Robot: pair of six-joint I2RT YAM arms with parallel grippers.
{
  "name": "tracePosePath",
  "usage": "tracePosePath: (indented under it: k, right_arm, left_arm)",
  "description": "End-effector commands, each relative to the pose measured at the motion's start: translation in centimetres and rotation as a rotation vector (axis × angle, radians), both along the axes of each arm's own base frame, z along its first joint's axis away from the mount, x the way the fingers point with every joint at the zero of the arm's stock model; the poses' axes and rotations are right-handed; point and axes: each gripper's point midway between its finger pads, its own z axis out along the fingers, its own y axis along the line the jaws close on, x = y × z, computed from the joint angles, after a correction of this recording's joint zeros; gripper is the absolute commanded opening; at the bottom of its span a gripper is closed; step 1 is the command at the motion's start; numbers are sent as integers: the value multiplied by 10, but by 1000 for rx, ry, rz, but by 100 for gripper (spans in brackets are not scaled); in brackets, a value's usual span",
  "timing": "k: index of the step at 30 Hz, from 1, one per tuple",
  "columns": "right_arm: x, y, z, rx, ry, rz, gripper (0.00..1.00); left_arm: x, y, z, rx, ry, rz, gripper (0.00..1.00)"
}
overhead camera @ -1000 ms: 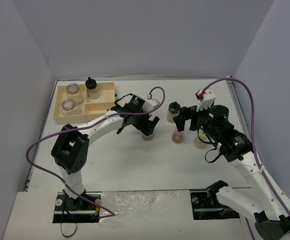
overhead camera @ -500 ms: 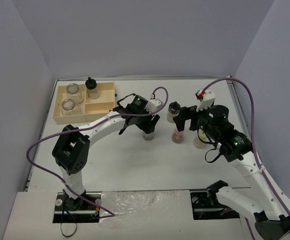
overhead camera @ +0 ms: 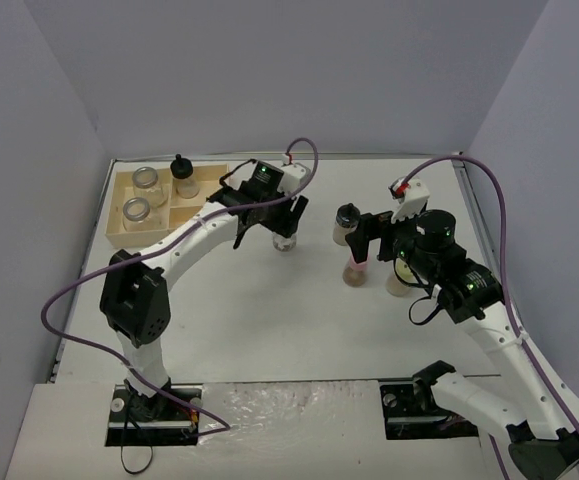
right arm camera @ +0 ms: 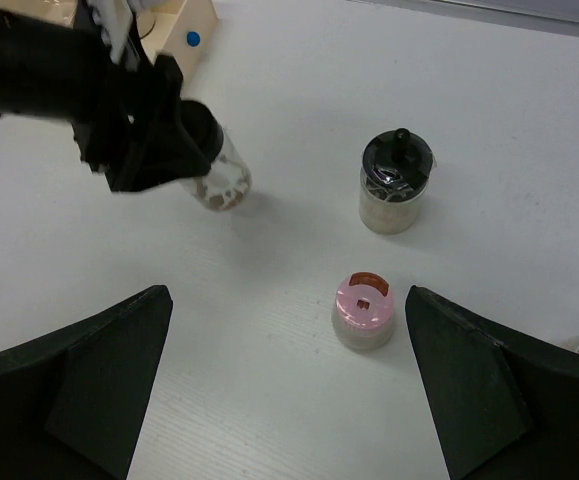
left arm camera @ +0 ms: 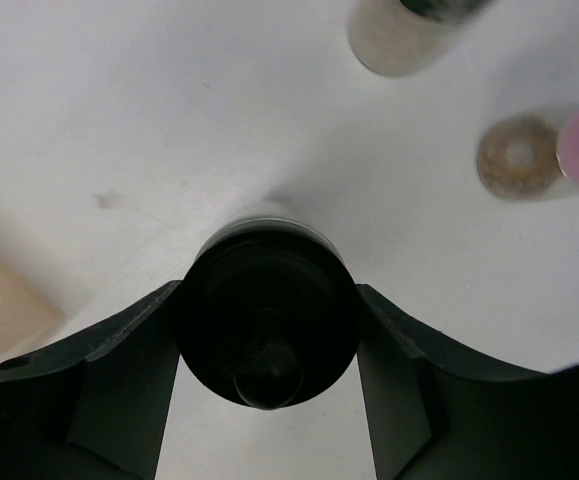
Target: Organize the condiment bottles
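Left pincer (left arm camera: 267, 345) clamped on black-capped jar (left arm camera: 267, 300) at its cap, just right of tray (overhead camera: 191, 210) toward far-left corner of bench (overhead camera: 269, 330) (right pincer (right arm camera: 287, 330) gapes, holding nothing). Risk: cap-only hold lets jar slip, or it clips tray wall.

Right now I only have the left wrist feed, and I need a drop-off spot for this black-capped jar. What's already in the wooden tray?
Observer: In the top view, the tray holds three jars. Two clear-topped jars fill its left compartments, and a black-capped jar stands at back right.
Operator: Is the front right compartment free?
Observer: No jar shows in the front right compartment, so the held jar might fit there. The left arm crosses its near corner.
Operator: Where's the right gripper?
Observer: The right gripper is open and hangs above the pink-capped jar.
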Motion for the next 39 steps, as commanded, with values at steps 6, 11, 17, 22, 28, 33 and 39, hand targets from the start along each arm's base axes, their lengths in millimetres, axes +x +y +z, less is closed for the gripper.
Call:
tracePosePath:
  k: [6, 11, 17, 22, 28, 33, 39]
  right_arm:
    - [18, 0, 25, 14, -77, -31, 100]
    - [21, 2, 25, 10, -72, -28, 100]
    - [23, 1, 23, 5, -64, -35, 100]
    - [24, 0, 21, 5, -60, -46, 100]
    - [25, -1, 15, -3, -48, -51, 100]
    - [26, 0, 12, -5, -40, -51, 100]
    - [26, 1, 10, -4, -33, -48, 100]
  left_arm:
    - [111, 137, 126, -69, -285, 550, 0]
    - [155, 171, 135, -118, -335, 689, 0]
    - [195, 187, 108, -105, -312, 741, 0]
    - [212, 200, 91, -89, -313, 789, 0]
    - [224, 199, 67, -101, -291, 778, 0]
    - [231, 191, 49, -124, -284, 754, 1]
    - [238, 191, 31, -133, -278, 750, 5]
